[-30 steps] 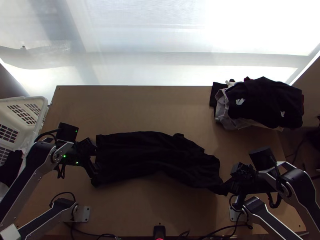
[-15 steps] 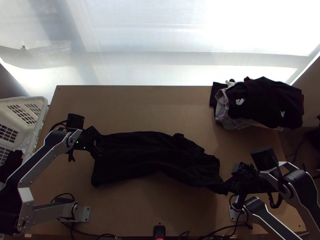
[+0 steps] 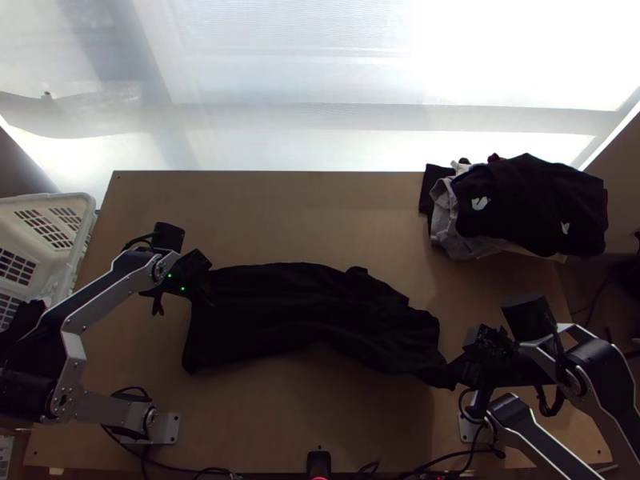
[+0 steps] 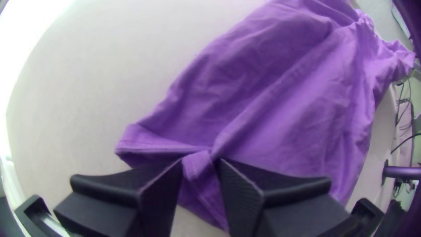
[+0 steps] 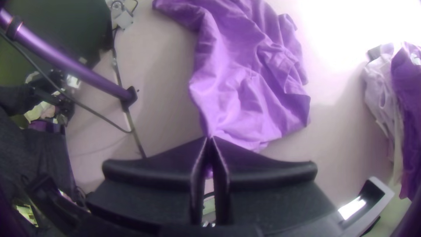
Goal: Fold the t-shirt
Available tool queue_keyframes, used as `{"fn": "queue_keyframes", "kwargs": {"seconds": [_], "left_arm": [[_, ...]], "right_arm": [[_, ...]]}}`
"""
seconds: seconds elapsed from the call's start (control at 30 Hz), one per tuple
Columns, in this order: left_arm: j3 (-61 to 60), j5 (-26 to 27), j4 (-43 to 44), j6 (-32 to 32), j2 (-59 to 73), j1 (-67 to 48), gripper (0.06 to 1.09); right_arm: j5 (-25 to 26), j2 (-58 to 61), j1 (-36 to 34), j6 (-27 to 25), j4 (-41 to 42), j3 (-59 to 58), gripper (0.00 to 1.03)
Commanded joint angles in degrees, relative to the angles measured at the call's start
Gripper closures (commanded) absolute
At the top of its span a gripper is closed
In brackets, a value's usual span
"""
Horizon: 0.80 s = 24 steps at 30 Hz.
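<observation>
Left gripper [image 3: 210, 297] shifts to the far corner of the shirt's end; right gripper [image 3: 458, 372] stays put.
From the top we see the t-shirt [image 3: 304, 312] lying lengthwise on the table [image 3: 264, 212], narrowed and rumpled, between the grippers, with a clothes pile [image 3: 528, 200] at the far right corner and a white basket [image 3: 60, 202] beside the left edge; in the left wrist view we make out a stitched band of cloth folding in between the left gripper's [image 4: 200, 162] fingers, which stand slightly apart; in the right wrist view we find the right gripper [image 5: 209, 139] closed on a gathered tip of the shirt, creases fanning from it.
</observation>
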Motion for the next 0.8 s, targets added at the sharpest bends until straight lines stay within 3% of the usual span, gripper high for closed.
{"fn": "queue_keyframes", "kwargs": {"seconds": [0.0,0.13,0.27,0.33,0.43,0.6,0.63,0.67,0.7,0.73,0.77], "left_arm": [[2.2,2.9,-1.5,-1.2,1.3,1.3,0.94],[6.9,6.5,-10.4,-2.5,-4.2,2.0,0.95],[16.0,14.7,-21.5,-6.4,-13.8,4.7,0.94],[19.7,17.6,-25.4,-6.9,-18.7,5.1,0.94],[23.7,20.1,-29.5,-6.9,-25.5,5.2,0.94],[27.0,21.8,-37.1,-6.9,-33.7,5.2,0.94],[26.8,22.0,-38.6,-6.9,-35.2,5.1,0.94],[25.9,22.2,-39.4,-6.9,-36.6,5.0,0.94],[24.8,22.4,-39.8,-6.9,-37.8,4.8,0.94],[23.5,22.4,-39.9,-6.9,-38.9,4.7,0.94],[22.4,22.4,-39.9,-6.9,-39.8,4.7,0.94]], "right_arm": [[0.0,0.5,0.1,-0.8,1.0,-0.5,1.00],[0.1,1.5,-0.9,-0.6,2.7,3.0,1.00],[2.5,1.6,-9.4,1.4,9.2,12.3,1.00],[5.6,1.7,-8.6,2.4,10.3,15.5,1.00],[6.3,2.1,-8.4,8.2,10.9,19.1,1.00],[5.7,0.4,0.3,7.1,1.2,12.5,1.00],[5.7,-0.6,1.9,5.7,-0.8,8.9,0.94],[6.1,-1.8,3.2,5.7,-1.9,5.3,0.83],[6.6,-2.1,3.7,5.7,-2.8,2.5,0.60],[8.1,-2.1,3.7,5.7,-4.0,0.0,0.30],[10.1,-2.1,3.7,5.8,-3.9,-2.0,0.12]]}}
